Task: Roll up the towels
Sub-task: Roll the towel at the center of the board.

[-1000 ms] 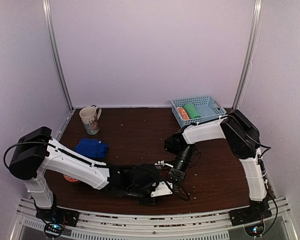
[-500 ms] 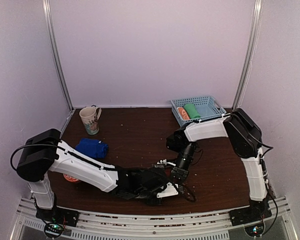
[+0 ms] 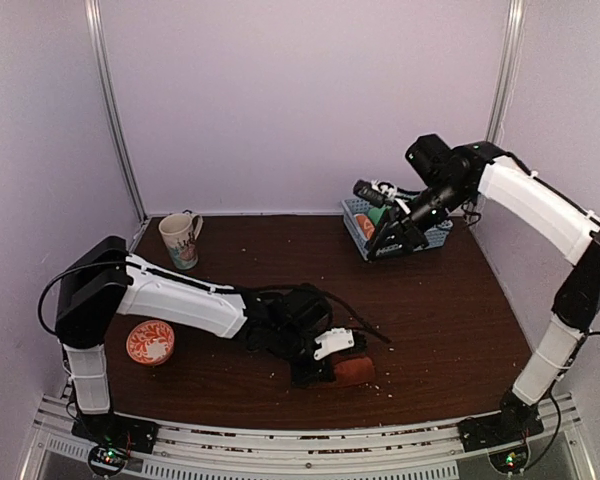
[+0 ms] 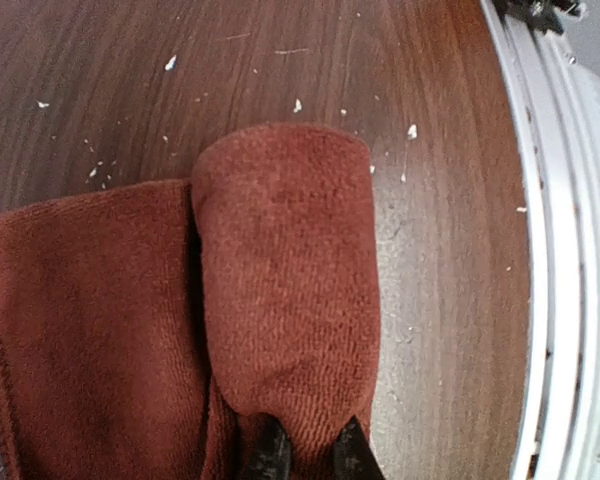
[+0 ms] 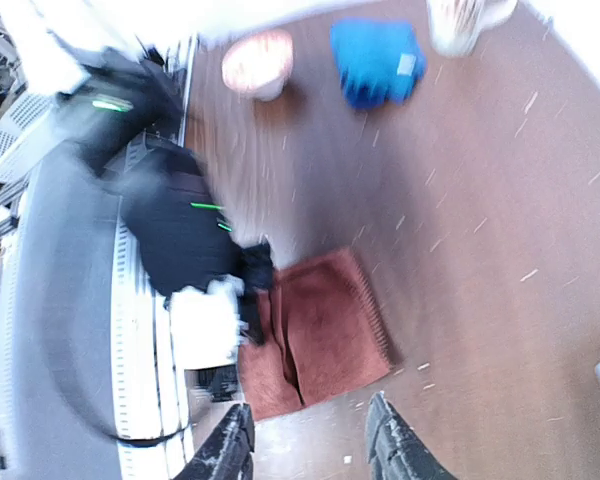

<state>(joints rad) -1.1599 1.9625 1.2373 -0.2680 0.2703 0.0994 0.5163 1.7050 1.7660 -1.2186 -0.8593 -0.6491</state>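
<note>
The rust-brown towel [image 4: 280,280] lies near the table's front edge, one end folded over into a fat roll. It also shows in the top view [image 3: 356,372] and in the right wrist view [image 5: 320,330]. My left gripper [image 4: 308,455] is shut on the near end of that fold; in the top view it [image 3: 328,362] sits at the towel's left side. My right gripper [image 5: 310,430] is open and empty, held high near the basket [image 3: 385,240]. The royal blue towel [image 5: 378,60] lies bunched at the left; my left arm hides it in the top view.
A blue basket [image 3: 420,212] at the back right holds a green roll and an orange-and-white roll, partly behind my right arm. A mug [image 3: 180,240] stands at the back left. An orange bowl [image 3: 151,341] sits at the front left. The metal rail [image 4: 555,250] runs just in front of the towel.
My right arm has lifted off the table and swung up and back to the basket. My left arm has swung back a little, uncovering the orange bowl and hiding the blue towel.
</note>
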